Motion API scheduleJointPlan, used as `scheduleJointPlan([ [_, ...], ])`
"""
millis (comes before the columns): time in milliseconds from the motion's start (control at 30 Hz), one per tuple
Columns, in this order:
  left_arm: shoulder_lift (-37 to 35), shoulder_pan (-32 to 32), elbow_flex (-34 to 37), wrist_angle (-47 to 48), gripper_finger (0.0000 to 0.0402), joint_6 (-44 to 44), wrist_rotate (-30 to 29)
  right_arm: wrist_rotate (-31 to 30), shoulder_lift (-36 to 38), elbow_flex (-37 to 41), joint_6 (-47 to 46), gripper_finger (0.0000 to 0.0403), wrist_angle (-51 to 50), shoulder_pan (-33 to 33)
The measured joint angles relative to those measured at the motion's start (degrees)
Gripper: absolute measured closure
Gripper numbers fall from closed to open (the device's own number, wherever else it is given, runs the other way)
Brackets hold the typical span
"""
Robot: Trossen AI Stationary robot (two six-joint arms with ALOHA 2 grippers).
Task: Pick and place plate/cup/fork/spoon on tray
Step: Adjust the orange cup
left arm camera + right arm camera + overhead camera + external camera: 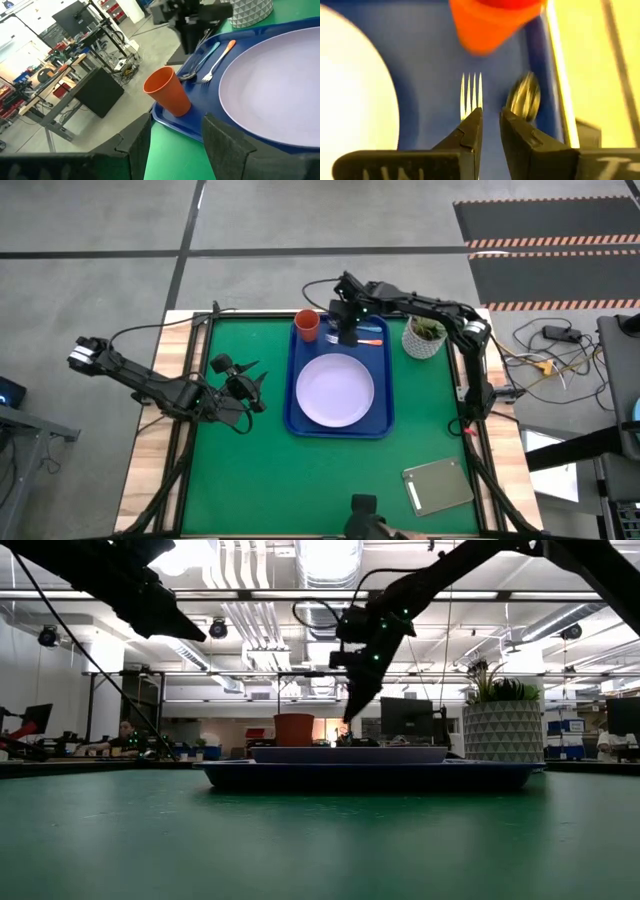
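Note:
The blue tray (382,415) lies mid-table and carries the pale plate (335,390). The orange cup (307,325) stands upright at its far left corner. The fork (217,62) and the spoon (200,62) lie side by side on the tray's far part. My right gripper (490,122) hangs over them, pointing down. Its fingers stand a narrow gap apart with nothing between them, above the fork's tines (471,92) and the spoon's bowl (524,97). In the low view my right gripper (353,715) is clear above the tray. My left gripper (255,388) waits open, left of the tray.
A white patterned pot with a green plant (425,335) stands just right of the tray's far corner. A grey square slab (438,485) lies near the table's front right. Bare green mat spreads in front of the tray and to its left.

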State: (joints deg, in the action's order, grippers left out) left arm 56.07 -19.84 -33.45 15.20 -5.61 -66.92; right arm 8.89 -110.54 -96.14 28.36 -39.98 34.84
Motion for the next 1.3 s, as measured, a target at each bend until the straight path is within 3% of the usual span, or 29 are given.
scheduleJointPlan([
  [367,0.0,0.0,0.1,-0.3,0.0246,0.0,0.0,0.1,0.2,0.0,1.2,0.0349,13.0,-1.9],
  [733,0.0,0.0,0.1,-0.3,0.0246,0.0,0.0,-2.9,-2.7,0.0,-0.4,0.0350,25.0,2.7],
  [1033,0.0,0.0,0.1,-0.2,0.0246,0.1,0.1,4.3,-8.3,0.0,-4.1,0.0350,28.9,3.8],
  [1167,0.0,0.0,0.1,-0.2,0.0246,0.2,0.1,9.3,-8.9,0.0,-6.0,0.0350,28.7,3.2],
  [1300,0.0,0.0,0.1,-0.2,0.0246,0.3,0.1,10.6,-8.8,0.0,-6.8,0.0350,28.4,2.6],
])
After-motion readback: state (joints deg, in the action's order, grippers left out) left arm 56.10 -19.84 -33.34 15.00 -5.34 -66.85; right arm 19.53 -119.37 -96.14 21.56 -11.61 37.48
